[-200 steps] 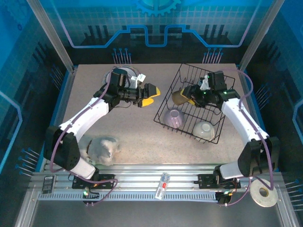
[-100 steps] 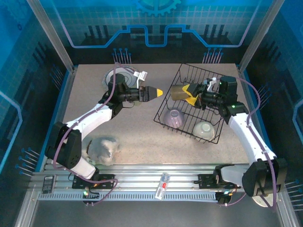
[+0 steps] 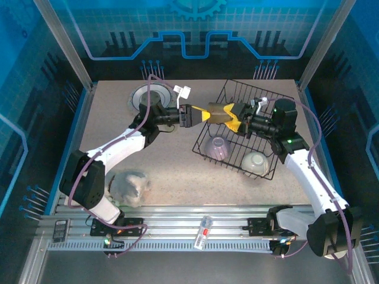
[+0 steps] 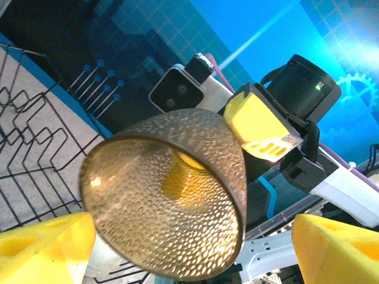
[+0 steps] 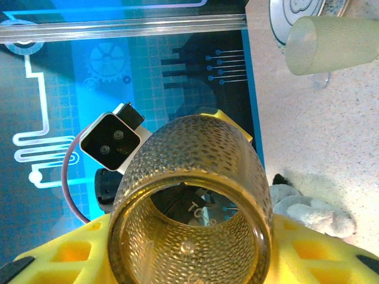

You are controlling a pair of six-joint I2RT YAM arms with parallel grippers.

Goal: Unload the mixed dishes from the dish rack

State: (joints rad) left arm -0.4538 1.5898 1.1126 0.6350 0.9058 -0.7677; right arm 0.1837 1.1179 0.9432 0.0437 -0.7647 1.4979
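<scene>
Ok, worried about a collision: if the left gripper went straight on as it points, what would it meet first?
Most likely the brown cup held by the right gripper, directly ahead of the open left gripper.

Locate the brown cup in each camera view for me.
Top external: brown cup held above the dish rack's left rim, between left hand and right hand.
Left wrist: brown cup at centre.
Right wrist: brown cup at lower centre.
Shared landmark: the right hand gripping it.

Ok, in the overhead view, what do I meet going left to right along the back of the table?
Plate → left pincer, open → brown cup → right pincer, gripping that cup.
</scene>
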